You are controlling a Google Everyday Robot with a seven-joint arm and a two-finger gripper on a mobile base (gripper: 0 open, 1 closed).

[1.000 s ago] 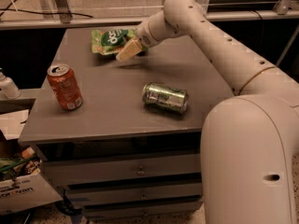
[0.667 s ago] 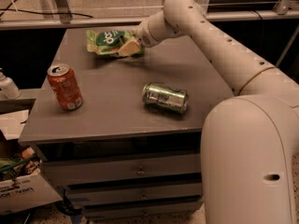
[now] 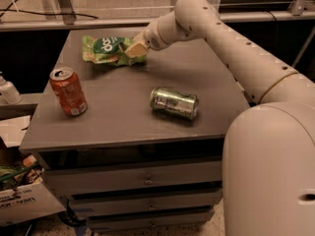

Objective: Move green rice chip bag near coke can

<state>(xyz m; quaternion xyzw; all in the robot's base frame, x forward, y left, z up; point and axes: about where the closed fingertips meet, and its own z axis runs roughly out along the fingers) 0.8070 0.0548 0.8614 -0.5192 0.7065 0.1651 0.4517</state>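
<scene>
Green rice chip bag (image 3: 105,49), long axis left-right, right end within clamped end effector (image 3: 134,48)

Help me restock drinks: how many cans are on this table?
2. The coke can stands upright near the table's left edge; a silver-green can lies on its side mid-table. No others show. The pincer is at the green rice chip bag, farther back.
</scene>
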